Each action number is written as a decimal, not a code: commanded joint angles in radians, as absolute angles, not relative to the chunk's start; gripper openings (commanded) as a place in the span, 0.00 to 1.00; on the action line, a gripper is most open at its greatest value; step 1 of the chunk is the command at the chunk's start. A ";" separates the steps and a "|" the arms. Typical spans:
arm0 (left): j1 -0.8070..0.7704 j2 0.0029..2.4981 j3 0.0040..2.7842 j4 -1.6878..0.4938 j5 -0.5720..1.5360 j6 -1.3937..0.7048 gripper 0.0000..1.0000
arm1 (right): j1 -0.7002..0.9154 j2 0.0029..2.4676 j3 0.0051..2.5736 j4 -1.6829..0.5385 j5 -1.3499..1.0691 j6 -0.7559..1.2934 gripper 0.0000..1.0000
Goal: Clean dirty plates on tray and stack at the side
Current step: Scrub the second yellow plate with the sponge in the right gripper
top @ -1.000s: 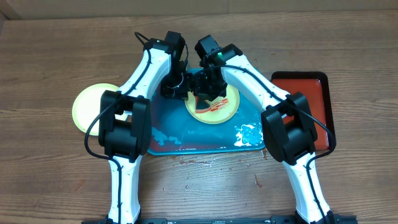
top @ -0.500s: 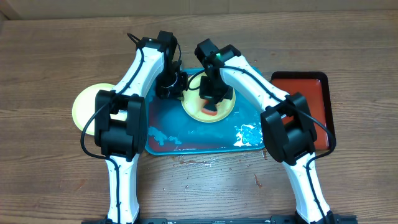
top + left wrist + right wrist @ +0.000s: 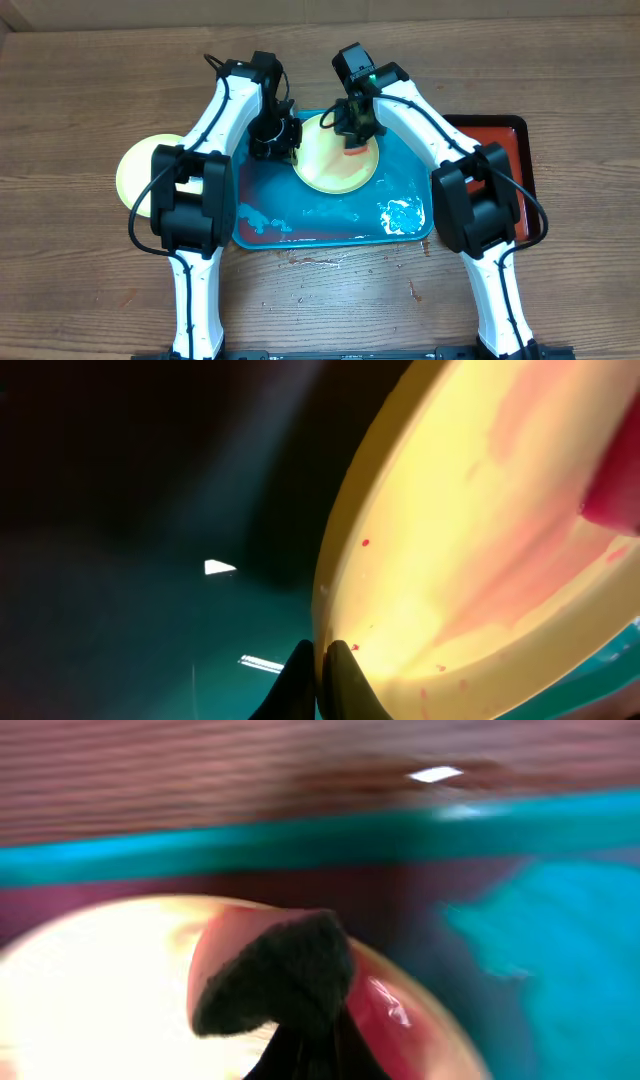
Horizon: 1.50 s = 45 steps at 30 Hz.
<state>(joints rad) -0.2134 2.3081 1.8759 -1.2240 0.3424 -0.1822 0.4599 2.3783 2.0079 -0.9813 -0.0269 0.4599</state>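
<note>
A pale yellow-green plate (image 3: 335,165) sits on the turquoise tray (image 3: 300,225), its left side raised. My left gripper (image 3: 289,141) is shut on that plate's left rim; in the left wrist view the fingers (image 3: 322,665) pinch the rim of the plate (image 3: 480,560), which shows faint red smears. My right gripper (image 3: 355,128) is shut on a dark, red-stained wiping pad (image 3: 275,970) pressed on the plate (image 3: 90,990) near its far edge. A second pale yellow-green plate (image 3: 150,170) lies on the table to the left. The blue-white plate is not in view.
A smaller red, black-rimmed tray (image 3: 505,150) lies at the right, touching the turquoise tray. White suds (image 3: 400,215) and wet patches lie in the turquoise tray's front right. Red drips mark the wooden table (image 3: 320,262) in front of the tray.
My right gripper has moved with the pad from the plate's middle to its far edge. The red smear on the plate has largely gone. The left gripper has kept its hold on the rim.
</note>
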 commanded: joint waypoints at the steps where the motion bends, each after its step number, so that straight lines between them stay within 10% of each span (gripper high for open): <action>1: -0.210 2.297 1.873 -1.234 0.393 -0.126 0.04 | 0.467 2.447 2.015 -0.934 -0.239 0.432 0.04; 19: -0.208 2.297 1.873 -1.219 0.416 -0.128 0.04 | 0.526 2.521 2.015 -1.006 -0.668 0.226 0.04; 45: -0.178 2.297 1.873 -1.173 0.412 -0.158 0.13 | 0.384 2.428 2.015 -1.254 -0.233 0.315 0.04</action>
